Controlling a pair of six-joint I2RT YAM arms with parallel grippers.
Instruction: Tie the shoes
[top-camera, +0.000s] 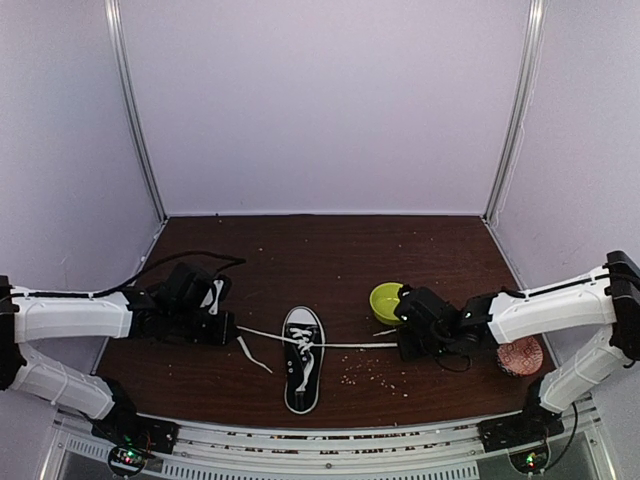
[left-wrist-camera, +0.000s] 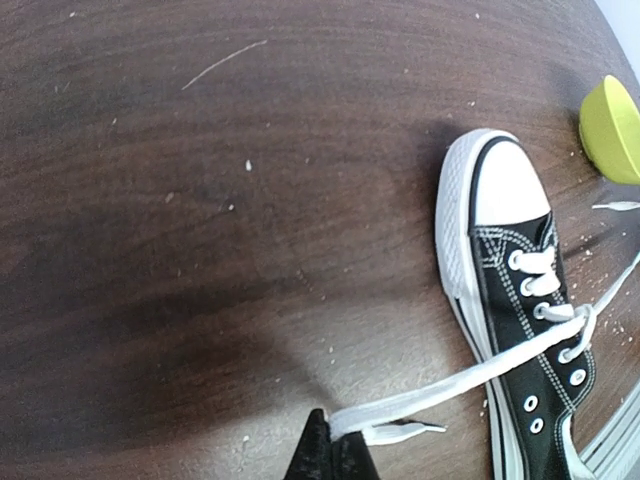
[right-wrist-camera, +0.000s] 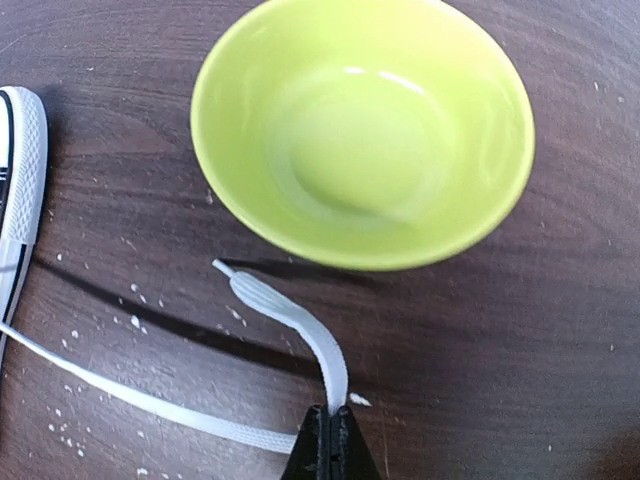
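1. The shoe (top-camera: 301, 358) sits mid-table near the front edge. Its toe points away from the arms, and it lies between the two claws.
2. The left claw (left-wrist-camera: 330, 455) is pinched closed on the left lace (left-wrist-camera: 470, 378), with a short tail poking out beside the tips.
3. The right claw (right-wrist-camera: 328, 445) is also clamped tight, holding the right lace (right-wrist-camera: 300, 335) just short of its end, close to the bowl (right-wrist-camera: 360, 130).
4. Handling, as I judge it: the canvas shoe is light and will slide on the table (top-camera: 330, 250) if one side pulls harder. The laces are soft, flat and limp, so they slip easily. The best grip is near the ends, as now.
5. The count: one shoe, two lace ends, one green bowl, two claws and scattered crumbs (top-camera: 375, 372).
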